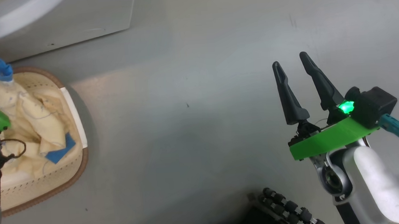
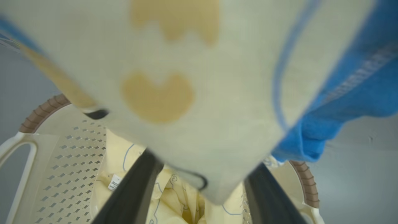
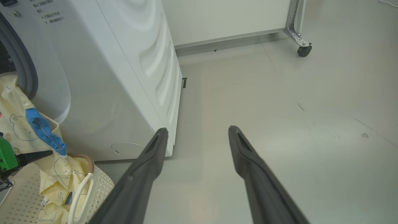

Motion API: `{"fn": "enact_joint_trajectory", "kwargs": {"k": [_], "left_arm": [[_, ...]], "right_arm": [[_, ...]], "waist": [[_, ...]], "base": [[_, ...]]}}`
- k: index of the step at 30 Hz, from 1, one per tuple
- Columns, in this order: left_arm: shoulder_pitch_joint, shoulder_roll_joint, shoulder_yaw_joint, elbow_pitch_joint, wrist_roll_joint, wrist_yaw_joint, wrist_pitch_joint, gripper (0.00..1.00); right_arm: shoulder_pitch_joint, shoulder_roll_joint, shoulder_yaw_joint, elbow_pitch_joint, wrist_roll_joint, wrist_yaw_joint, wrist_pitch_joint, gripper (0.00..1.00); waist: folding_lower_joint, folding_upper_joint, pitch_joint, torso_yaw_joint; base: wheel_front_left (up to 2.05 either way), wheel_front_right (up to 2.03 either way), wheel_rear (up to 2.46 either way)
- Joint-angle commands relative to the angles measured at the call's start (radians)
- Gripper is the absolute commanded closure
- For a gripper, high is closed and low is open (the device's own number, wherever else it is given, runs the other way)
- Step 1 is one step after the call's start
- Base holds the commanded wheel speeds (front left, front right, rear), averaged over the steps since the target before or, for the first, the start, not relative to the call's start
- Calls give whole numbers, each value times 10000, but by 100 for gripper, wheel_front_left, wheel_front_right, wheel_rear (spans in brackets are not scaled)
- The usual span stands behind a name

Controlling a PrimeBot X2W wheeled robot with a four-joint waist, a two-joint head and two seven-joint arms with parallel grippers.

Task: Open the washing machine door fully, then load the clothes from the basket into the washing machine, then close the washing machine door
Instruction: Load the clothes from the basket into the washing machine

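Loading phase, early on. The washing machine point(image 3: 102, 77) has its opening exposed at the left edge of the right wrist view. The grey gasket point(image 3: 27, 77) is bare with dark behind it, so I judge the door step done, though I can't confirm how wide the door stands.

One piece of the clothes point(image 3: 17, 118) hangs from about the lip of the opening down toward the basket point(image 3: 99, 183). As far as I can tell it is not in the drum. The rest of the bundle lies in the basket, which sits on the floor point(image 1: 186, 127) just beside the machine's front.

My left gripper point(image 2: 203, 163) has its fingers spread wide, with the cream-and-blue piece draped across in front of them. I see no pinch on it. My right gripper point(image 1: 289, 59) has its fingers apart and holds nothing, over bare floor well apart from the basket.

Left to do: get that piece in, then the rest of the load, then shut the door.

Writing: there is small dark print on the machine's front panel point(image 3: 46, 12), too small to read. A white care tag point(image 2: 115, 182) in the basket is also illegible. No brand made out.
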Motion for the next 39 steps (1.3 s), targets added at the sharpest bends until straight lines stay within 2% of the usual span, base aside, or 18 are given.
{"fn": "enact_joint_trajectory", "kwargs": {"k": [1,3,4,5,7,14,26,33,36,39], "left_arm": [[-105,568,237,-16,-24,79,123,0],[-189,680,288,126,-87,124,246,0],[-212,692,284,181,-99,157,323,11],[-234,708,288,227,-120,174,402,55],[-279,789,272,279,-130,167,486,100],[-326,744,186,326,-176,122,716,100],[-347,724,-369,-136,-3,-417,1599,100],[-387,943,-616,-1334,-20,-776,2496,100],[-356,1230,-827,-2222,78,-912,3135,100],[-293,1587,-906,-3468,103,-836,3862,100]], "right_arm": [[40,-47,192,-159,135,2,-141,0],[27,-47,208,-74,202,2,-199,0],[18,-47,214,-33,226,2,-225,0],[12,-47,211,4,248,2,-247,0],[7,-47,200,55,288,2,-284,0],[13,-47,112,193,312,2,-347,0],[229,-47,-167,164,94,2,-368,0],[354,-47,-264,97,13,2,-272,0],[387,-47,-295,71,11,2,-247,0],[427,-47,-308,60,33,2,-241,0]], "waist": [[-1,1,135,-210],[-1,1,156,-305],[-1,1,154,-353],[-1,1,154,-387],[-1,1,155,-440],[-1,1,55,-374],[-1,1,-555,417],[-1,1,-981,842],[-1,1,-1123,952],[-1,1,-1239,1022]], "base": [[0,0,0],[0,0,0],[0,0,0],[0,0,0],[0,0,0],[0,0,0],[0,0,0],[0,0,0],[0,0,0],[0,0,0]]}}
